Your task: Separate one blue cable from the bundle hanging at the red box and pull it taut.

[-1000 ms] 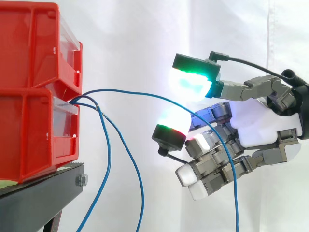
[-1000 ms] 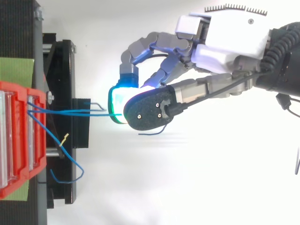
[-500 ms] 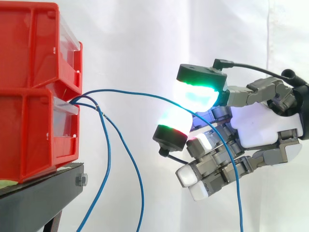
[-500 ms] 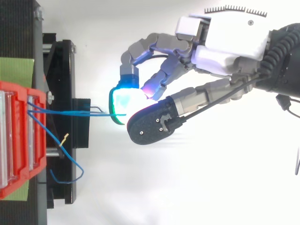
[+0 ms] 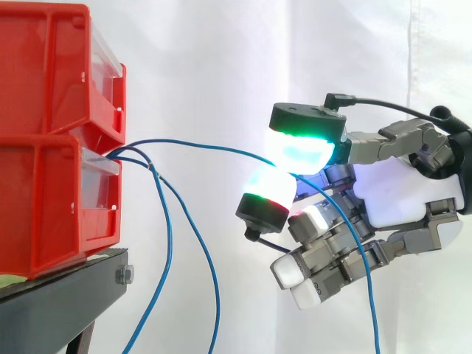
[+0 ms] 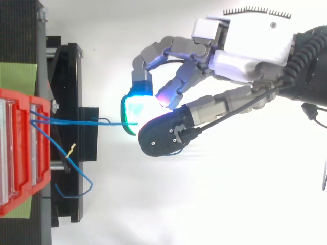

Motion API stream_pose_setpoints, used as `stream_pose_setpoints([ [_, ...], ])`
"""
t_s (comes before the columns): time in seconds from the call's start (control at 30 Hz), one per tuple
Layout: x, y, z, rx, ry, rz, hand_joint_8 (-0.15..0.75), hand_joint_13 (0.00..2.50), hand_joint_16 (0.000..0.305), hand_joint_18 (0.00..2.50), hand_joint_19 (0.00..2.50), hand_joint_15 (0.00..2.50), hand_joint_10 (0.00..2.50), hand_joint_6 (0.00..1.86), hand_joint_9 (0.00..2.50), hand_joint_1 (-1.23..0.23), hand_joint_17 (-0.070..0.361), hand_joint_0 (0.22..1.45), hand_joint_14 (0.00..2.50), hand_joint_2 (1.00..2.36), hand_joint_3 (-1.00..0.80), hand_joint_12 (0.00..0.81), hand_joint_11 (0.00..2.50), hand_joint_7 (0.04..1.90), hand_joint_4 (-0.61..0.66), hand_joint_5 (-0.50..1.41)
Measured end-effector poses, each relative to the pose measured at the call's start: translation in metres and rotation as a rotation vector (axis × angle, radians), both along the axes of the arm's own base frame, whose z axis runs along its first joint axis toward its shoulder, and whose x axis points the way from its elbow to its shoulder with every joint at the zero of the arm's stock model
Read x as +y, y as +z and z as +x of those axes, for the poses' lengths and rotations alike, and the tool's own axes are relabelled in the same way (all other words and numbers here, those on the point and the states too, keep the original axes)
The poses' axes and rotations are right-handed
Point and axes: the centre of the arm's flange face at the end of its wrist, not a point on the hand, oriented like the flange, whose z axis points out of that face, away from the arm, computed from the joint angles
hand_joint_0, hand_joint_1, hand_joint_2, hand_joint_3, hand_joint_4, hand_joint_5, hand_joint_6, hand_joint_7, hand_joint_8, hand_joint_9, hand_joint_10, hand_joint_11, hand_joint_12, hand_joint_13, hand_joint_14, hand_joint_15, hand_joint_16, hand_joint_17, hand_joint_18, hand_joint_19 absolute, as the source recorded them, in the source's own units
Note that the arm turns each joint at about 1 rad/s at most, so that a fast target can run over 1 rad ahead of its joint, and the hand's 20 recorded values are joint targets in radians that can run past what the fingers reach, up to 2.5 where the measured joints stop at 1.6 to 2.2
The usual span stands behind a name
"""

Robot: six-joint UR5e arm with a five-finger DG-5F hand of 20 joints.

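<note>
We see the stacked red plastic bins (image 5: pixel 51 147) well ahead of the grey-and-white robot hand (image 5: pixel 402 195). Its glowing pads (image 5: pixel 302 151) pinch one thin blue cable (image 5: pixel 192 142), which arcs slack from the bins. The other blue strands (image 5: pixel 167 251) hang apart, so it looks separated.

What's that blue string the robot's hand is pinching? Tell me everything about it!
It is a thin blue cable, smooth like plastic-coated wire. It comes out between the stacked red bins, arches gently across the air, not pulled straight, and is pinched between glowing pads of the hand. Past the pinch it droops down out of view.
</note>
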Motion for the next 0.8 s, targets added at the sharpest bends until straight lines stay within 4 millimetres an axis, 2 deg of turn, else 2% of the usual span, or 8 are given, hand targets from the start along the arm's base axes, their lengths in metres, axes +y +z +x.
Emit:
stream_pose_setpoints([
  [0.07,0.0001,-0.0003,-0.0002,0.002,0.0,-0.001,0.33,0.87,0.043,0.68,0.49,0.43,0.02,0.93,1.2,-0.76,0.097,0.66,0.02,1.03,-0.05,0.328,0.87,1.32,-0.1,-0.16],
  [0.13,0.0009,-0.0008,-0.0001,0.003,0.001,-0.002,0.321,0.86,0.043,0.68,0.49,0.43,0.02,0.93,1.2,-0.76,0.097,0.64,0.02,1.02,-0.1,0.332,0.88,1.27,-0.08,-0.17],
  [0.2,0.0014,-0.001,-0.0004,0.004,0.002,-0.002,0.323,0.85,0.044,0.66,0.5,0.43,0.03,0.92,1.18,-0.7,0.1,0.6,0.02,1.02,-0.25,0.337,0.87,1.19,0.06,-0.17],
  [0.3,0.0022,-0.0037,-0.0016,0.01,0.004,-0.003,0.325,0.84,0.045,0.66,0.5,0.43,0.03,0.92,1.18,-0.63,0.101,0.59,0.02,1.01,-0.37,0.337,0.86,1.12,0.08,-0.17],
  [0.37,0.0029,-0.0065,-0.0027,0.016,0.006,-0.003,0.327,0.84,0.045,0.65,0.5,0.43,0.03,0.89,1.18,-0.61,0.1,0.59,0.02,1.01,-0.39,0.336,0.85,1.2,0.1,-0.16],
  [0.5,0.004,-0.0083,-0.0036,0.019,0.009,-0.002,0.327,0.84,0.044,0.67,0.5,0.43,0.03,0.89,1.2,-0.6,0.1,0.6,0.02,1.01,-0.38,0.334,0.87,1.24,0.12,-0.15],
  [0.63,0.0048,-0.0083,-0.0034,0.017,0.01,-0.001,0.332,0.85,0.044,0.68,0.5,0.43,0.02,0.89,1.21,-0.59,0.099,0.6,0.02,1.01,-0.37,0.335,0.88,1.24,0.13,-0.15],
  [0.8,0.0045,-0.0084,-0.0032,0.016,0.009,0.0,0.335,0.86,0.044,0.68,0.48,0.43,0.02,0.89,1.26,-0.62,0.099,0.6,0.02,1.01,-0.44,0.333,0.92,1.21,0.14,-0.16],
])
